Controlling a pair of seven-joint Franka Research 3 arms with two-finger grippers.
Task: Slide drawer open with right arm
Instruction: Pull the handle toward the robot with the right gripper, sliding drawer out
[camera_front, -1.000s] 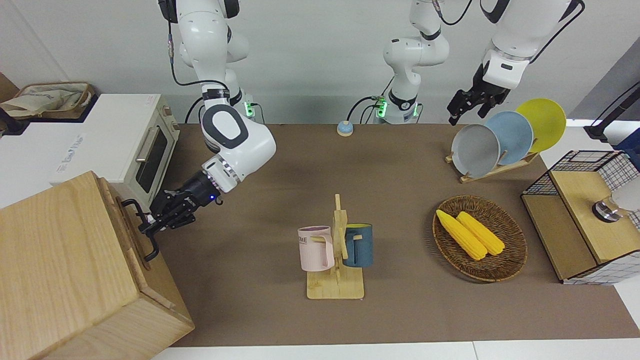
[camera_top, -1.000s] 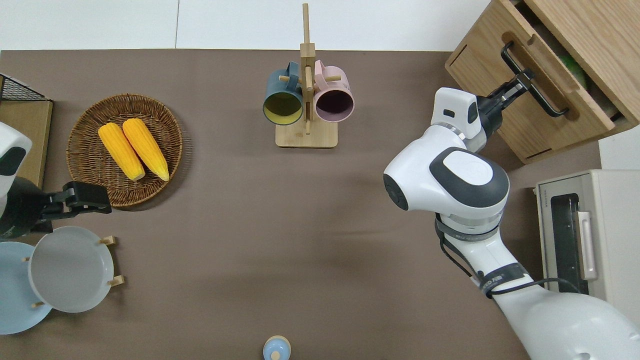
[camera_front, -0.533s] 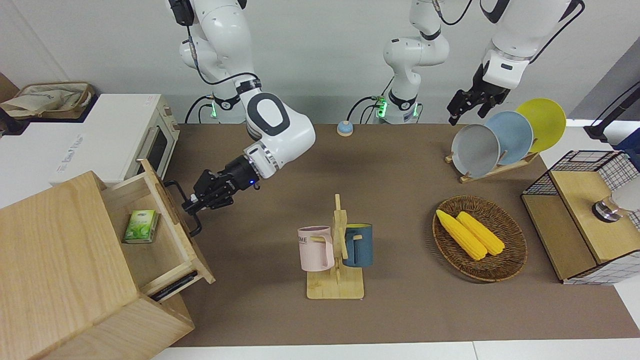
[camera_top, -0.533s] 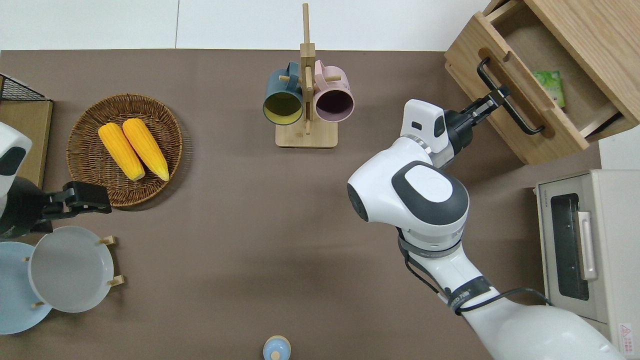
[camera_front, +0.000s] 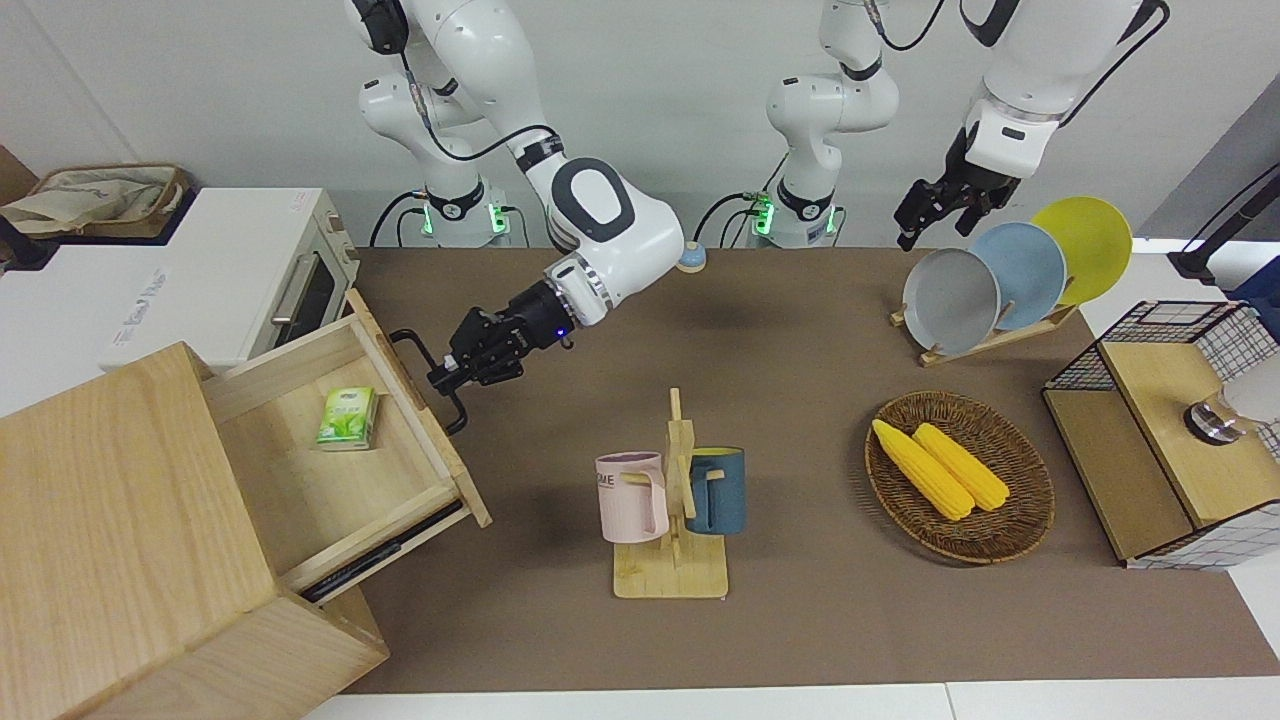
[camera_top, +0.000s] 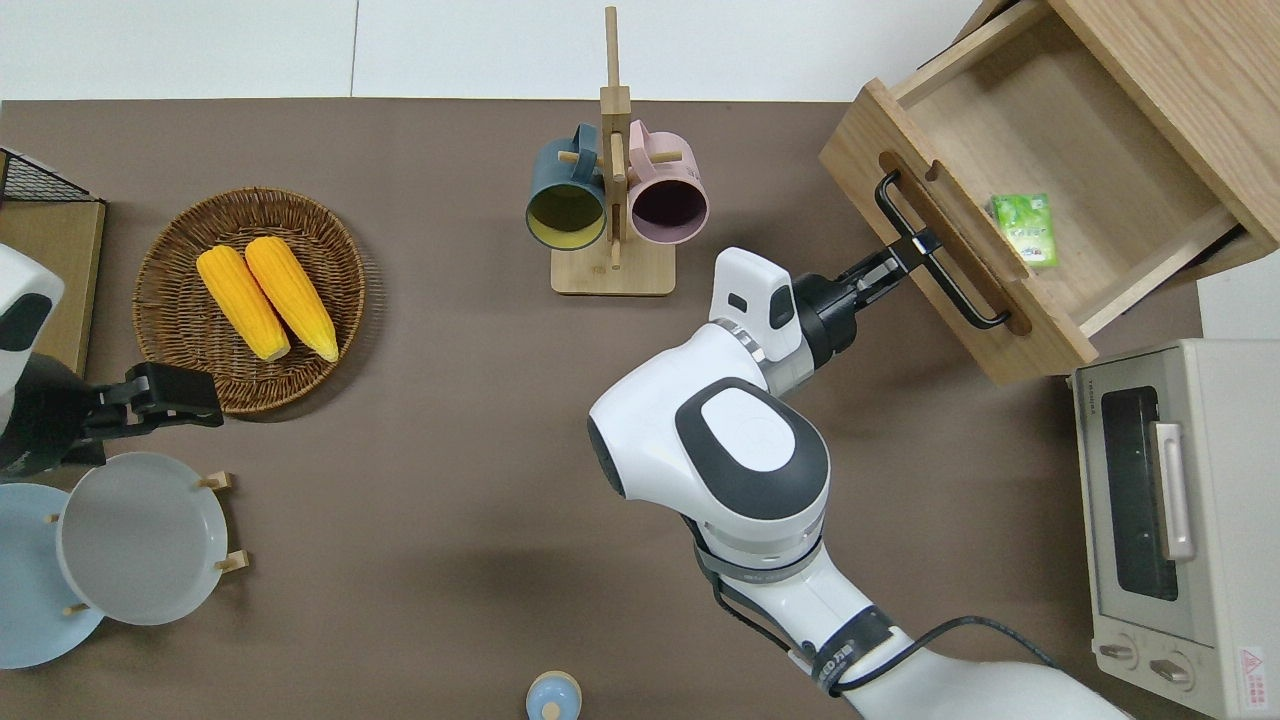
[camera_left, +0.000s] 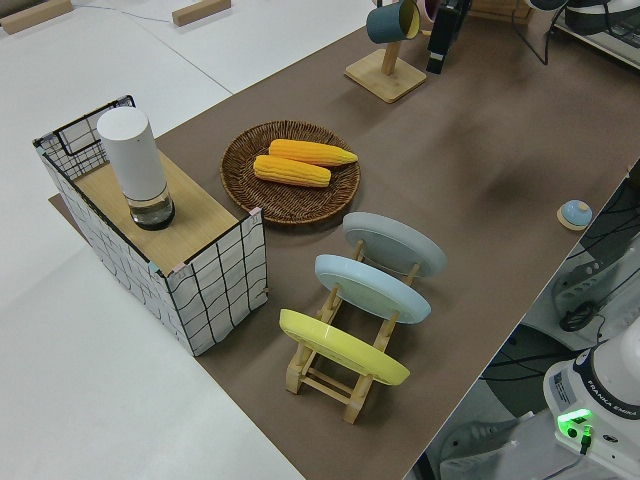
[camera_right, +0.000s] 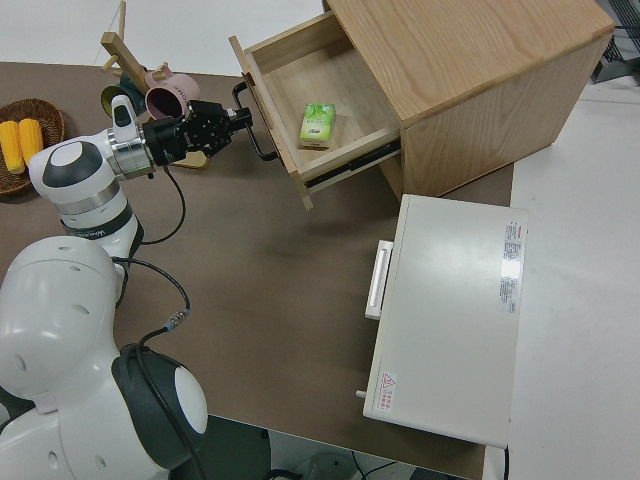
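Two corn cobs (camera_top: 265, 297) in a wicker basket (camera_top: 170, 251) — mug rack (camera_top: 612, 270) (blue and pink mugs) toward the toaster oven (camera_top: 1190, 520).

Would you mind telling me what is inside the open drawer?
The drawer holds one small green packet, lying on its bare wooden floor. The back end, under the cabinet top, is covered. The right hand grips the black handle.

Wooden box (camera_front: 120, 540) cut off by frame
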